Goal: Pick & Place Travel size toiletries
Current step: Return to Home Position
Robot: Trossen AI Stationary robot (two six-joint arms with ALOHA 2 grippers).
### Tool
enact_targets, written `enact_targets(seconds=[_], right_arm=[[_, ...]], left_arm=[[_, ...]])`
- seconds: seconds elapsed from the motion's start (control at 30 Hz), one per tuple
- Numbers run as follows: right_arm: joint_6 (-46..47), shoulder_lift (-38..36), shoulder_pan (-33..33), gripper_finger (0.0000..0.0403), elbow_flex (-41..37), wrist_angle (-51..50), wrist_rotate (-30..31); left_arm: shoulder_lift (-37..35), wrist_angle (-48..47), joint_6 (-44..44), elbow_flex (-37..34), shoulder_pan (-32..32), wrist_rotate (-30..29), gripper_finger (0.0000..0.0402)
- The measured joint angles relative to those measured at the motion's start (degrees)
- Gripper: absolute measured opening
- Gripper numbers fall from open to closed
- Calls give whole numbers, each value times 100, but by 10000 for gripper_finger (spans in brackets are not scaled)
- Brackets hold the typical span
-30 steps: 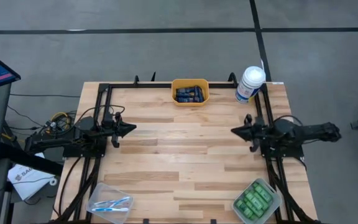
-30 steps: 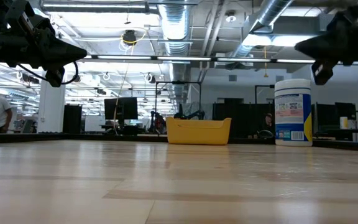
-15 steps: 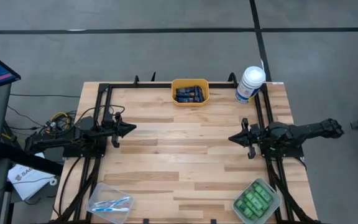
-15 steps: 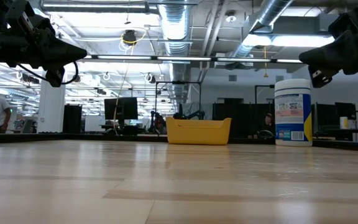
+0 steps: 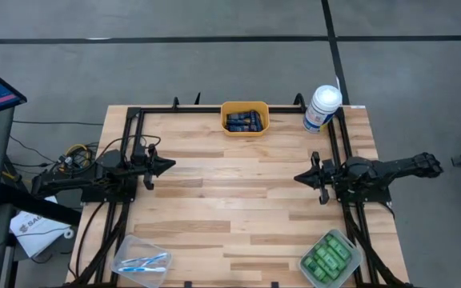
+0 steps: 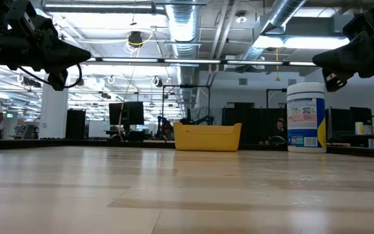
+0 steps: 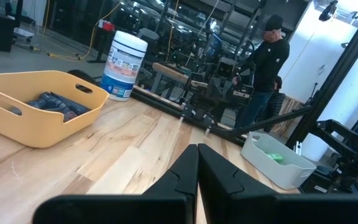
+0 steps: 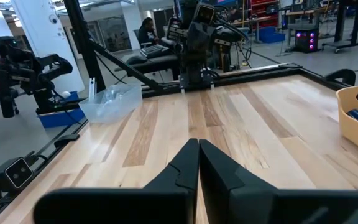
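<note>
Dark navy tubes (image 5: 243, 121) lie in a yellow bin (image 5: 245, 128) at the table's far edge. Green bottles (image 5: 327, 258) fill a pale tray (image 5: 350, 268) at the near right corner. Toothbrushes (image 5: 145, 262) lie in a clear tray (image 5: 125, 250) at the near left corner. My left gripper (image 5: 171, 166) hovers shut over the table's left side, pointing level toward the middle. My right gripper (image 5: 297, 177) hovers shut over the right side, facing it. Both hold nothing and stand well above the wood.
A large white canister with a blue label (image 5: 321, 108) stands at the far right corner. A black frame (image 5: 138, 114) runs along the table's edges. Bare wood (image 5: 230, 192) lies between the grippers. A person (image 7: 267, 59) stands beyond the table.
My right gripper has sunk a little, shifted slightly toward the table's middle and rolled about its pointing line, then kept still. It stays shut. My left gripper has kept still.
</note>
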Motion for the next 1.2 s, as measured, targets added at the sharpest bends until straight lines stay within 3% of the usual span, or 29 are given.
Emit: enact_targets(seconds=[1.2], right_arm=[[-2,0,0,6,-2,0,0]], left_arm=[[2,77,0,0,0,1,1]])
